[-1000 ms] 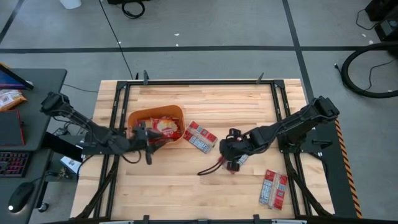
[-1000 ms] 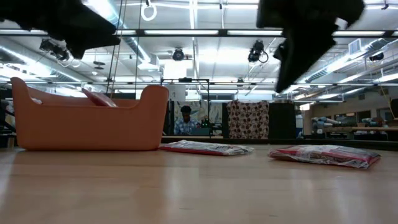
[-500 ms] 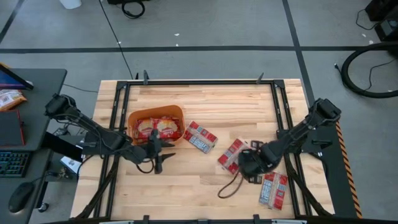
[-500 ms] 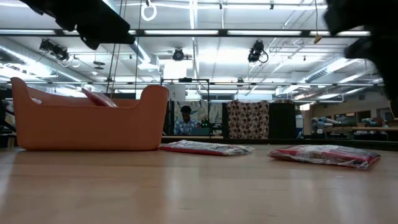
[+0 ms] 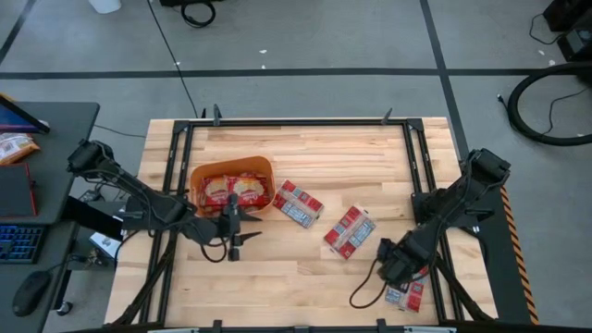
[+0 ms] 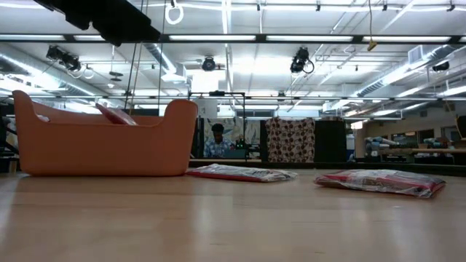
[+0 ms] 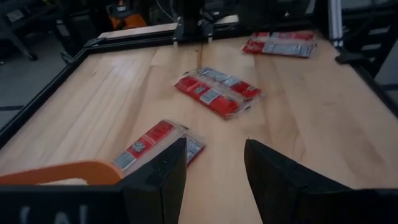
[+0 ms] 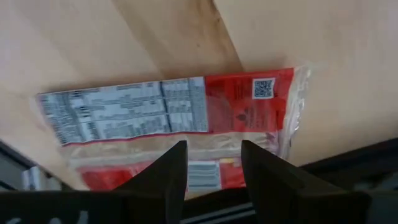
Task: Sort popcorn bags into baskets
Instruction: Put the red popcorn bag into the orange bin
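An orange basket (image 5: 231, 189) (image 6: 102, 138) at the table's left holds red-and-white popcorn bags (image 5: 229, 191). One bag (image 5: 298, 203) (image 7: 158, 140) lies flat just right of it and another (image 5: 349, 231) (image 7: 214, 93) at mid-table. One more (image 5: 410, 289) (image 8: 168, 118) lies at the near right. My left gripper (image 5: 239, 229) (image 7: 214, 168) hovers open at the basket's near side, pointing toward the table's right. My right gripper (image 5: 396, 268) (image 8: 213, 165) is open, pointing down just above the near-right bag.
A black metal frame (image 5: 305, 121) runs round the wooden table. Bare wood lies along the far half and at the near middle. A person (image 6: 217, 140) sits in the room beyond the table.
My right gripper has swung from mid-table toward the near right corner, sinking and tipping down over the bag there, which uncovers the mid-table bag. My left gripper has drawn back from over the basket toward the near edge and rolled. No bag has moved.
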